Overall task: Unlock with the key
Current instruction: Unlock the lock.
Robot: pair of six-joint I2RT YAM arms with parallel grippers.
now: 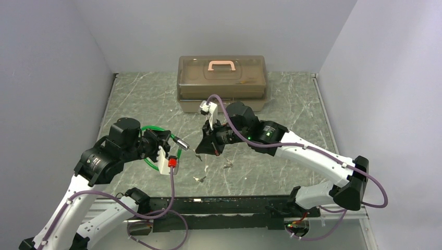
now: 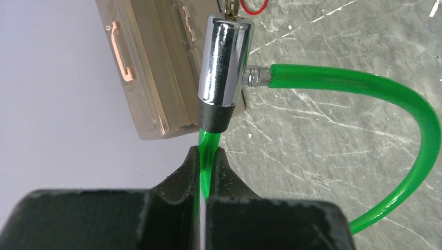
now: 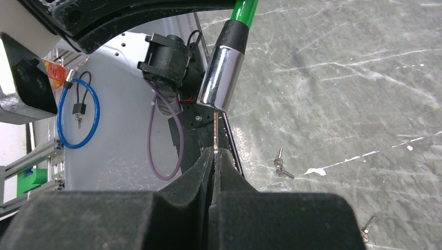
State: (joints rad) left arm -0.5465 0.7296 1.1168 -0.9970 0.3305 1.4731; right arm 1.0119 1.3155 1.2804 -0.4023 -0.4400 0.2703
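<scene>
Your left claw pinches the green plastic-coated cable below its chrome cylinder lock, and your right claw grips the tiny flat silver-grey metal key, apparently seated in the lock's end; next, twist it steadily.

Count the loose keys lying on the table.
2 show in the top view: one key on the right, below the right pincer, and a second key lowest in the view. Others may be hidden under the arms.
</scene>
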